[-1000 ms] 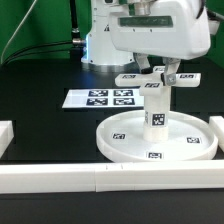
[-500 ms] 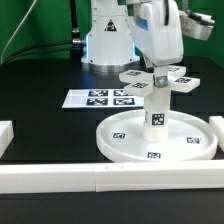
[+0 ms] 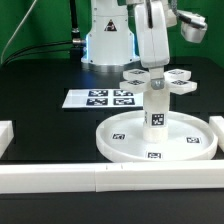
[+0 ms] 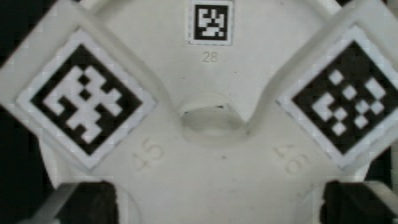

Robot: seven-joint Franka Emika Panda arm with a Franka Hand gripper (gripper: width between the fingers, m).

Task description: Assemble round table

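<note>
Wrist view shows the gripper (image 4: 210,203) from very close: only the two dark fingertips (image 4: 79,203) are seen at the frame edge, with a wide space between them, and the cross-shaped piece (image 4: 214,130) fills almost all the picture under them. The fingertips are blurred, but they hold the piece. Three square markers are visible there, the right one partly cut off by the frame.

In the exterior view the gripper (image 3: 155,70) is directly above the cross-shaped piece (image 3: 160,79), and one of its fingers shows at the piece's middle. The piece sits on top of the leg (image 3: 157,107), which stands upright in the middle of the round disc (image 3: 130,146), below the gripper. The marker board (image 3: 100,98) lies beyond the disc, toward the exterior view's left. White border bars (image 3: 100,179) are cut off at the frame edges.
</note>
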